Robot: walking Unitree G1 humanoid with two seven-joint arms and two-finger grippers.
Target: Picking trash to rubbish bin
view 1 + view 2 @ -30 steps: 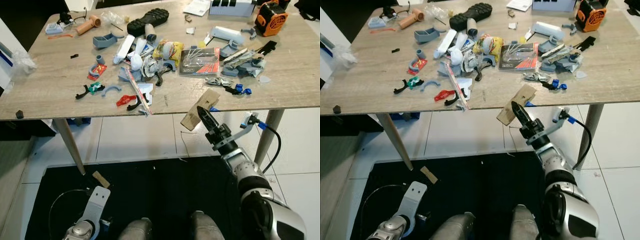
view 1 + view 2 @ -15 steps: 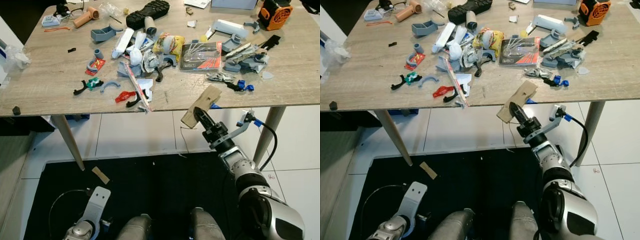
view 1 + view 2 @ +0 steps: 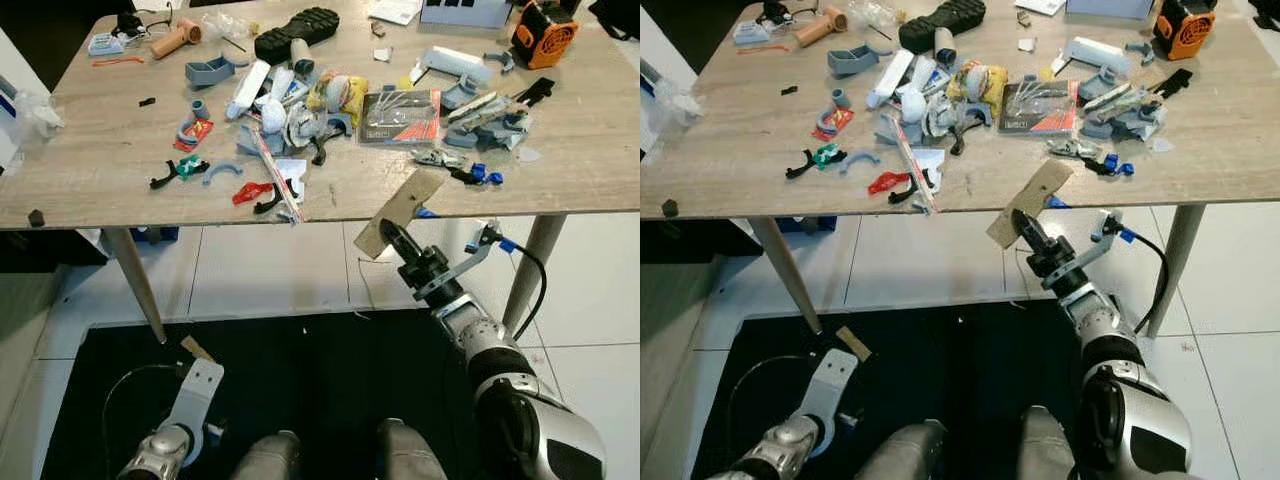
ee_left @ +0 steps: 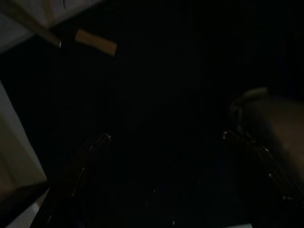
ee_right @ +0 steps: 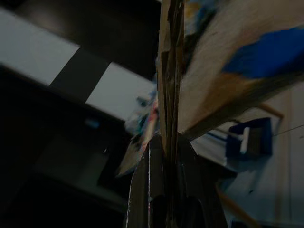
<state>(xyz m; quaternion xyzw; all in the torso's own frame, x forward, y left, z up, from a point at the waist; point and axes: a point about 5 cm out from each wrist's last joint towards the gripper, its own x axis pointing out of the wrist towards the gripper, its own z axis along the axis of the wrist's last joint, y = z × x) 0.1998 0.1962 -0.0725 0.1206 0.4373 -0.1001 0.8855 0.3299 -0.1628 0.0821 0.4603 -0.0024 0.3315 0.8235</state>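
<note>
Currently: right gripper [image 3: 388, 236] pinches lower end of cardboard piece [image 3: 400, 208], held just off front edge of table [image 3: 90, 190]. Likely light, stiff, thin; bends if squeezed mid-span, so edge grip suits. Rubbish bin unseen. Left gripper [image 3: 200, 385] hangs low over dark mat [image 3: 330, 380]; finger state cannot tell.

Open floor room below the table edge [image 3: 200, 215]; cluttered tabletop above, slanted table leg [image 3: 135, 285] at left.

My right gripper [image 3: 388, 238] is raised just below the table's front edge [image 3: 300, 222], fingers pinched together; my left gripper [image 3: 200, 385] hangs low.
</note>
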